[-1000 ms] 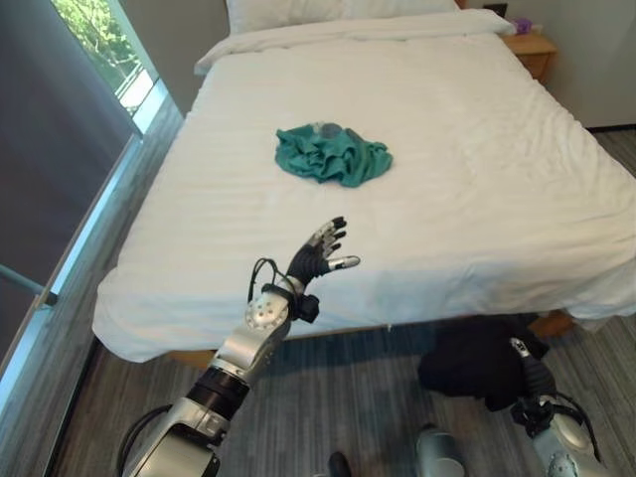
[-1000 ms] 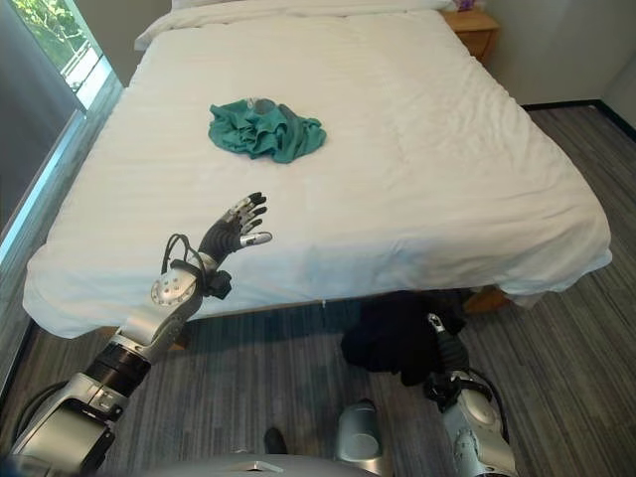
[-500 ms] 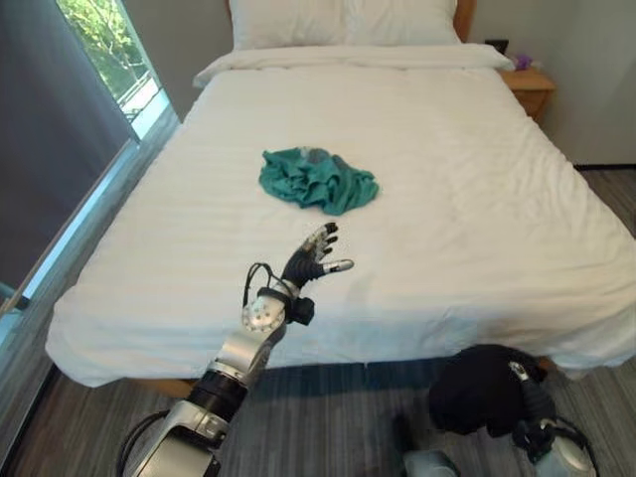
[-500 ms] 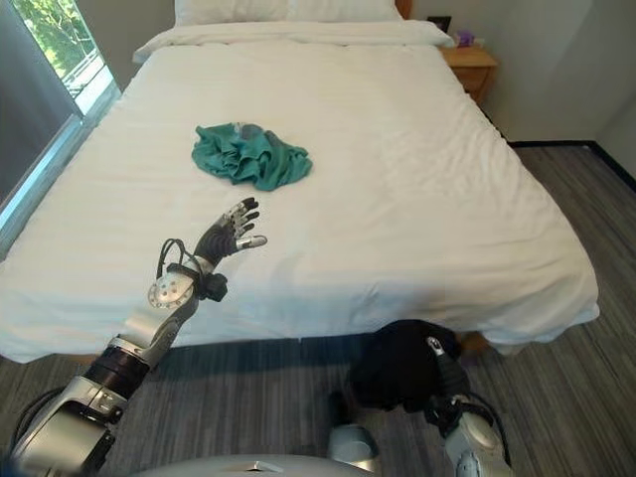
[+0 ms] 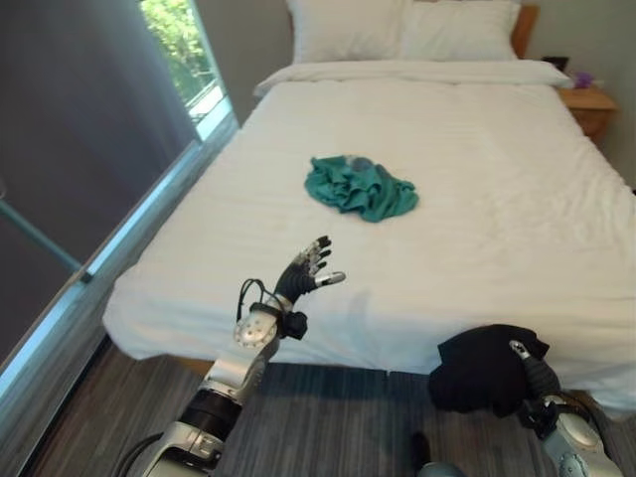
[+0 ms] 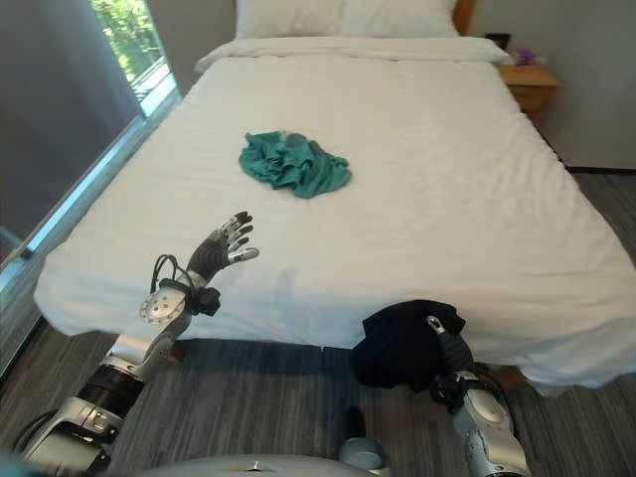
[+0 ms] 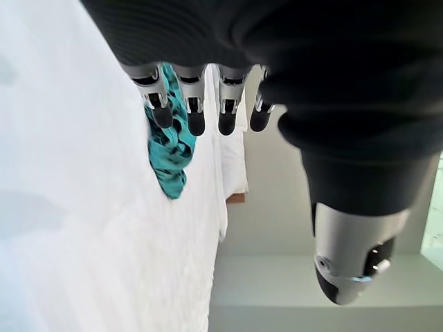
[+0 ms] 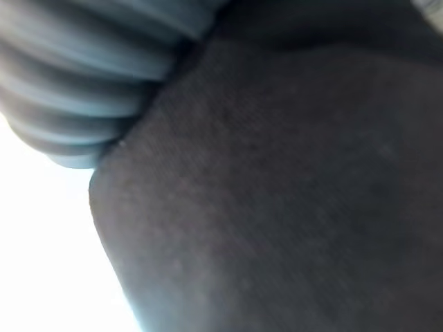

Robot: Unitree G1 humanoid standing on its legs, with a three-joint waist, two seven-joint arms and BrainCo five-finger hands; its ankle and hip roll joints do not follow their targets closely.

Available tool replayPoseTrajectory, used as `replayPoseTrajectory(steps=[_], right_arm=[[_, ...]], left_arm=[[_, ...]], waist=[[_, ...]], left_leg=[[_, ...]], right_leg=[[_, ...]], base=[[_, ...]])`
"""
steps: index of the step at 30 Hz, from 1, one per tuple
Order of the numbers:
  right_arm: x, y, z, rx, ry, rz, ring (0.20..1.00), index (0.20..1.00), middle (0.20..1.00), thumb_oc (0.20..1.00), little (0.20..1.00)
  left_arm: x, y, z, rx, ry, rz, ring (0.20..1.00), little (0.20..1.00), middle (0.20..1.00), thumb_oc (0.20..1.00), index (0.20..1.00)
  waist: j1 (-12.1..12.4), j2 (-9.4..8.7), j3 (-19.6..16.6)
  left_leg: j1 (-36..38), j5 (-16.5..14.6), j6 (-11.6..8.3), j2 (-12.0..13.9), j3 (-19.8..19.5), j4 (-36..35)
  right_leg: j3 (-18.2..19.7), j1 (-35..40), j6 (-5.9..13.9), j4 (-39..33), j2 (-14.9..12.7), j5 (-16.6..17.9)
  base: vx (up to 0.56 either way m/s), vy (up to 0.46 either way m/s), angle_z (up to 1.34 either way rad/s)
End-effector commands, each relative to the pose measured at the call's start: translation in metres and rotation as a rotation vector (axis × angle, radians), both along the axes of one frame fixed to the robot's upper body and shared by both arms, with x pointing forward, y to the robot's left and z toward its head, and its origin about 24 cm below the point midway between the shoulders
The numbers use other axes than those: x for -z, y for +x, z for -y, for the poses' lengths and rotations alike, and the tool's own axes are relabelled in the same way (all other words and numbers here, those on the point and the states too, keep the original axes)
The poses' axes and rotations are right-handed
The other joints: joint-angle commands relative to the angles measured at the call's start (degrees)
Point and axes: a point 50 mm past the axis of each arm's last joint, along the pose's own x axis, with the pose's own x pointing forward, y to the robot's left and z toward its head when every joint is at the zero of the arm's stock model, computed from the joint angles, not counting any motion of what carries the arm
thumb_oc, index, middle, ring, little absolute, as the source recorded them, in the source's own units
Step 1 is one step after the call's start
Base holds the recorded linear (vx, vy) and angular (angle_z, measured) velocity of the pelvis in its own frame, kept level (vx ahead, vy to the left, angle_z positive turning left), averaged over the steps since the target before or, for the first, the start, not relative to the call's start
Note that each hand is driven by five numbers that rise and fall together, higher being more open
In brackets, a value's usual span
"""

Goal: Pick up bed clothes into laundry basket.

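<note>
A crumpled teal garment [image 5: 360, 188] lies on the middle of the white bed [image 5: 497, 229]; it also shows past the fingers [image 7: 196, 114] in the left wrist view. My left hand [image 5: 303, 278] is raised over the bed's near edge, well short of the garment, open with straight fingers and holding nothing. At the lower right, below the bed's edge, my right hand [image 5: 532, 373] is shut on a black soft basket [image 5: 482, 368], with a finger lying over its top. Dark fabric [image 8: 277, 207] shows close up in the right wrist view.
Two white pillows [image 5: 397, 30] lie at the head of the bed. A wooden nightstand [image 6: 529, 79] stands at the far right. A tall window [image 5: 179, 40] runs along the left side. Grey striped floor [image 6: 278, 397] lies between me and the bed.
The whole view has shifted, so the camera moved. My left hand stays raised and open near the bed's edge. My right hand still holds the black basket.
</note>
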Motion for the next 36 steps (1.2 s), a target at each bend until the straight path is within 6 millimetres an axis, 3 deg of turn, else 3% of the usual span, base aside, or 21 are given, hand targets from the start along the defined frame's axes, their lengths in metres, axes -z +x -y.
replayPoseTrajectory(steps=[1, 2, 4, 6, 7, 9, 12, 14, 17, 18, 19, 21, 24, 25, 26, 29, 30, 31, 32, 34, 36], right_arm=[[-0.038, 0.023, 0.009, -0.054, -0.069, 0.173, 0.200, 0.200, 0.200, 0.200, 0.200], [-0.038, 0.024, 0.015, -0.035, -0.083, 0.167, 0.200, 0.200, 0.200, 0.200, 0.200], [-0.040, 0.025, 0.017, -0.016, -0.086, 0.174, 0.200, 0.200, 0.200, 0.200, 0.200], [-0.041, 0.024, 0.019, 0.026, -0.048, 0.195, 0.200, 0.200, 0.200, 0.200, 0.200], [-0.041, 0.023, 0.019, 0.026, -0.048, 0.195, 0.200, 0.200, 0.200, 0.200, 0.200], [-0.039, 0.020, 0.022, 0.044, -0.068, 0.188, 0.200, 0.200, 0.200, 0.200, 0.200], [-0.037, 0.023, 0.018, 0.026, -0.059, 0.181, 0.200, 0.200, 0.200, 0.200, 0.200], [-0.031, 0.024, 0.003, 0.010, 0.013, 0.177, 0.200, 0.200, 0.200, 0.200, 0.200], [-0.026, 0.027, -0.013, -0.032, 0.066, 0.175, 0.200, 0.200, 0.200, 0.200, 0.200], [-0.028, 0.039, -0.030, -0.127, 0.054, 0.177, 0.200, 0.200, 0.200, 0.200, 0.200], [-0.028, 0.039, -0.031, -0.129, 0.054, 0.177, 0.200, 0.200, 0.200, 0.200, 0.200], [-0.020, 0.034, -0.038, -0.201, 0.056, 0.124, 0.200, 0.200, 0.200, 0.200, 0.200], [-0.019, 0.033, -0.036, -0.205, 0.051, 0.119, 0.200, 0.200, 0.200, 0.200, 0.200], [-0.018, 0.027, -0.027, -0.237, 0.012, 0.086, 0.200, 0.200, 0.200, 0.200, 0.200], [-0.020, 0.023, -0.023, -0.243, 0.012, 0.087, 0.200, 0.200, 0.200, 0.200, 0.200], [-0.021, 0.019, -0.021, -0.244, 0.033, 0.092, 0.200, 0.200, 0.200, 0.200, 0.200], [-0.021, 0.019, -0.021, -0.242, 0.036, 0.094, 0.200, 0.200, 0.200, 0.200, 0.200], [-0.021, 0.019, -0.021, -0.247, 0.034, 0.094, 0.200, 0.200, 0.200, 0.200, 0.200], [-0.022, 0.021, -0.024, -0.260, 0.042, 0.099, 0.200, 0.200, 0.200, 0.200, 0.200], [-0.023, 0.023, -0.025, -0.262, 0.047, 0.105, 0.200, 0.200, 0.200, 0.200, 0.200], [-0.023, 0.026, -0.029, -0.280, 0.059, 0.111, 0.200, 0.200, 0.200, 0.200, 0.200]], left_arm=[[-0.031, 0.015, -0.014, -0.014, 0.051, 0.116, 1.000, 1.000, 1.000, 1.000, 1.000], [-0.039, 0.020, -0.011, -0.019, 0.038, 0.145, 1.000, 1.000, 1.000, 1.000, 1.000], [-0.041, 0.021, -0.011, -0.025, 0.024, 0.147, 1.000, 1.000, 1.000, 1.000, 1.000], [-0.041, 0.023, -0.012, -0.025, 0.012, 0.137, 1.000, 1.000, 1.000, 1.000, 1.000], [-0.040, 0.023, -0.012, -0.024, 0.012, 0.136, 1.000, 1.000, 1.000, 1.000, 1.000], [-0.049, 0.028, -0.015, -0.014, 0.079, 0.166, 1.000, 1.000, 1.000, 1.000, 1.000], [-0.054, 0.031, -0.020, -0.020, 0.099, 0.173, 1.000, 1.000, 1.000, 1.000, 1.000], [-0.059, 0.037, -0.032, -0.076, 0.129, 0.179, 1.000, 1.000, 1.000, 1.000, 1.000], [-0.064, 0.037, -0.047, -0.123, 0.152, 0.194, 1.000, 1.000, 1.000, 1.000, 1.000], [-0.071, 0.033, -0.069, -0.195, 0.192, 0.210, 1.000, 1.000, 1.000, 1.000, 1.000], [-0.071, 0.033, -0.070, -0.196, 0.193, 0.210, 1.000, 1.000, 1.000, 1.000, 1.000], [-0.090, 0.041, -0.086, -0.269, 0.240, 0.259, 1.000, 1.000, 1.000, 1.000, 1.000], [-0.096, 0.045, -0.085, -0.272, 0.251, 0.275, 1.000, 1.000, 1.000, 1.000, 1.000], [-0.135, 0.060, -0.092, -0.328, 0.371, 0.376, 1.000, 1.000, 1.000, 1.000, 1.000], [-0.162, 0.072, -0.094, -0.378, 0.450, 0.428, 1.000, 1.000, 1.000, 1.000, 1.000], [-0.196, 0.085, -0.101, -0.453, 0.517, 0.455, 1.000, 1.000, 1.000, 1.000, 1.000], [-0.197, 0.085, -0.100, -0.451, 0.518, 0.458, 1.000, 1.000, 1.000, 1.000, 1.000], [-0.209, 0.087, -0.105, -0.486, 0.547, 0.470, 1.000, 1.000, 1.000, 1.000, 1.000], [-0.238, 0.091, -0.109, -0.534, 0.564, 0.489, 1.000, 1.000, 1.000, 1.000, 1.000], [-0.249, 0.091, -0.110, -0.548, 0.563, 0.504, 1.000, 1.000, 1.000, 1.000, 1.000], [-0.274, 0.089, -0.117, -0.596, 0.600, 0.513, 1.000, 1.000, 1.000, 1.000, 1.000]], waist=[[-0.07, -4.90, 4.99], [0.37, -5.54, 5.91], [0.08, -5.25, 5.69], [0.20, -4.28, 4.49], [0.34, -4.43, 4.45], [0.82, -2.77, 3.99], [0.65, -1.79, 3.14], [-0.40, -1.74, 1.22], [0.54, -2.05, 0.34], [2.22, -2.19, 0.62], [2.32, -2.19, 0.59], [2.33, -3.43, 0.73], [2.21, -3.83, 0.96], [0.85, -5.52, 1.36], [-0.39, -6.63, 1.81], [-1.89, -7.92, 2.08], [-1.82, -8.03, 2.05], [-2.43, -8.32, 2.30], [-3.87, -9.16, 3.53], [-4.10, -9.55, 4.06], [-4.98, -10.18, 4.98]], left_leg=[[-13.94, 13.76, 0.31, -0.89, -4.68, 18.83], [-17.42, 14.66, 1.34, -1.90, -6.49, 23.19], [-18.39, 13.90, 1.47, -1.86, -6.27, 21.07], [-19.09, 13.31, 0.78, -1.67, -3.83, 10.24], [-18.70, 13.53, 0.80, -1.79, -3.61, 9.66], [-20.81, 16.39, -0.31, -3.35, -2.16, -0.62], [-18.66, 15.77, 0.21, -3.78, -3.07, -0.92], [-17.46, 14.24, 0.74, -4.55, -0.92, 0.52], [-14.43, 13.12, 1.55, -4.20, 2.59, -1.60], [-11.90, 12.70, 1.33, -2.73, 5.63, -2.87], [-11.89, 12.68, 1.31, -2.64, 5.83, -2.89], [-10.93, 11.75, 1.02, -1.87, 6.64, -2.98], [-11.50, 11.91, 0.90, -1.88, 6.28, -2.87], [-13.70, 12.50, 0.53, -1.56, 5.12, -3.73], [-15.67, 12.86, 0.27, -1.30, 4.52, -3.75], [-18.34, 13.27, 0.08, -0.80, 4.00, -3.75], [-18.51, 13.30, 0.09, -0.80, 3.96, -3.75], [-19.05, 13.37, 0.08, -0.67, 3.94, -3.75], [-20.64, 13.47, 0.05, -0.40, 4.10, -3.56], [-21.19, 13.50, 0.05, -0.33, 4.07, -3.44], [-22.32, 13.66, 0.00, -0.10, 4.40, -3.18]], right_leg=[[-1.07, 9.18, -2.84, 2.57, 0.03, -8.55], [-0.48, 9.43, -3.42, 2.94, 0.02, -9.35], [-0.22, 9.59, -3.16, 3.11, -0.08, -9.77], [0.42, 10.93, -1.85, 2.09, -0.70, -10.40], [0.51, 10.99, -1.81, 2.06, -0.87, -10.46], [1.21, 12.68, -1.17, 2.49, -0.57, -12.38], [2.82, 13.83, -0.49, 3.02, -0.97, -13.58], [2.75, 14.92, 1.27, 3.73, -3.64, -13.31], [3.57, 12.67, 2.41, 6.23, -4.80, -11.93], [-0.47, 9.33, 3.15, 8.24, -6.29, -9.33], [-0.25, 9.17, 3.14, 8.26, -6.23, -9.28], [0.02, 9.60, 3.02, 3.41, -5.25, -9.24], [-0.42, 9.84, 3.01, 2.37, -5.10, -9.23], [-1.87, 9.59, 3.02, -0.21, -4.37, -8.77], [-2.17, 8.68, 3.23, -0.94, -3.88, -8.49], [-1.49, 6.50, 3.40, -1.01, -3.27, -8.39], [-1.53, 6.36, 3.40, -1.01, -3.27, -8.38], [-1.29, 5.78, 3.46, -1.01, -3.28, -8.26], [-0.51, 3.93, 3.77, -1.01, -3.48, -7.71], [-0.28, 3.15, 3.76, -1.01, -3.53, -7.49], [0.38, 1.51, 3.92, -0.94, -3.60, -6.76]], base=[[-0.09, -0.169, 0.23], [-0.08, -0.164, 0.13], [0.03, -0.023, -0.01], [0.20, 0.086, -0.68], [0.24, 0.116, -0.67], [0.26, 0.130, -0.15], [0.23, 0.163, -0.07], [0.41, 0.293, -0.47], [0.21, 0.125, -0.81], [0.07, 0.046, -1.04], [0.16, 0.046, -1.94], [0.11, -0.006, -1.38], [0.00, -0.023, 0.14], [-0.05, -0.063, 0.38], [-0.06, -0.068, 0.54], [-0.03, -0.014, 0.21], [-0.01, 0.003, -0.07], [-0.03, 0.053, -0.15], [-0.05, 0.058, -0.12], [-0.04, 0.036, -0.05], [-0.03, 0.054, -0.16]])
